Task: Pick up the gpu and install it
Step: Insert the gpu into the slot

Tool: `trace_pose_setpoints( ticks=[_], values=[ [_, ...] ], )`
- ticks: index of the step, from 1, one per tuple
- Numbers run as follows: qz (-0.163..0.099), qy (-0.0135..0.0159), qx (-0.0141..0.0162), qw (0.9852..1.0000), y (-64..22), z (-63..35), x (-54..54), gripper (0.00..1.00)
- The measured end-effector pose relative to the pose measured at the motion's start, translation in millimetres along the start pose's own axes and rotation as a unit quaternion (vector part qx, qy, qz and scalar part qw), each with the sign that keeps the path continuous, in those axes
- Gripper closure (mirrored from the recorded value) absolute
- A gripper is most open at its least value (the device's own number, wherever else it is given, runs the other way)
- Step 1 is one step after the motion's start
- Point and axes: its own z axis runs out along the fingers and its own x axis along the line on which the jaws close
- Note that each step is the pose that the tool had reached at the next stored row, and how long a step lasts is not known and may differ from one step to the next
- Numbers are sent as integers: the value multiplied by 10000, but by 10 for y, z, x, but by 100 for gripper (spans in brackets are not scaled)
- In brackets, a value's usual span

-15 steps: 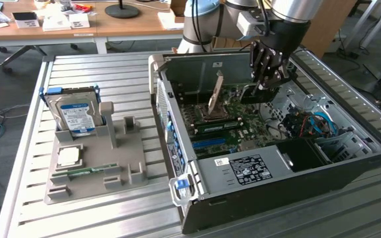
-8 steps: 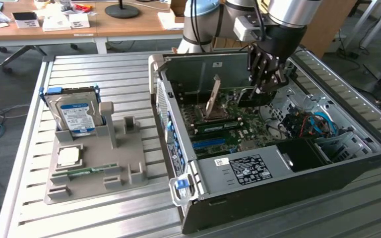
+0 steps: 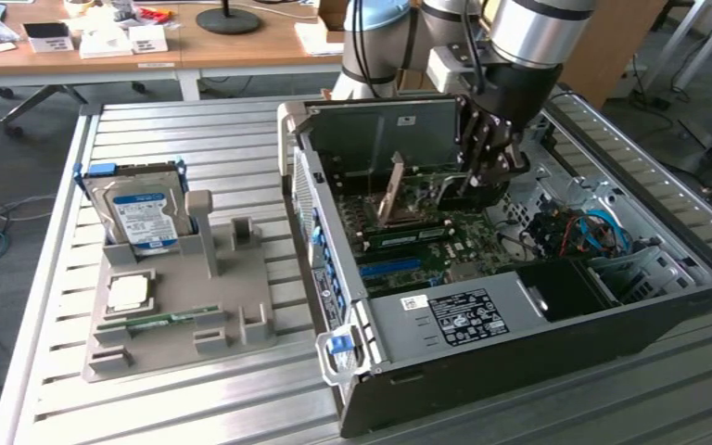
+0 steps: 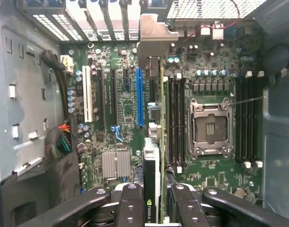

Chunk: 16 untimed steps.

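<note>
Now, computer case [image 3: 517, 352]: lies with its open side up, motherboard [image 4: 127, 109] exposed.
gpu [image 4: 153, 156]: inside the case, seen edge-on over the motherboard, silver bracket toward the rear wall.
gripper [image 4: 156, 208]: partly closed, its fingers [image 4: 132, 203] clamp the gpu on both faces.
long axis: runs straight away from the fingers, parallel to the blue slot [image 4: 139, 97].
offset: gpu seems just beside this slot, on the CPU socket [image 4: 209, 127] side.

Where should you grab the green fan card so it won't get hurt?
Probably by the edge farthest from the motherboard, coming from above and pinching both flat faces, as the gripper does. The gpu is thin and stands on edge, so its lower edge and silver bracket stay free.
</note>
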Motion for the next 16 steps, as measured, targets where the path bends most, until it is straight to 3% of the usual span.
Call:
trace_pose_setpoints(
  ticks=[6, 11, 16],
  values=[
    [-5, -1, 13, 10000, 55, 89, 20, 73],
    [-6, -2, 14, 10000, 63, 108, 21, 73],
    [-16, -3, 44, 10000, 97, 166, 26, 73]
  ],
)
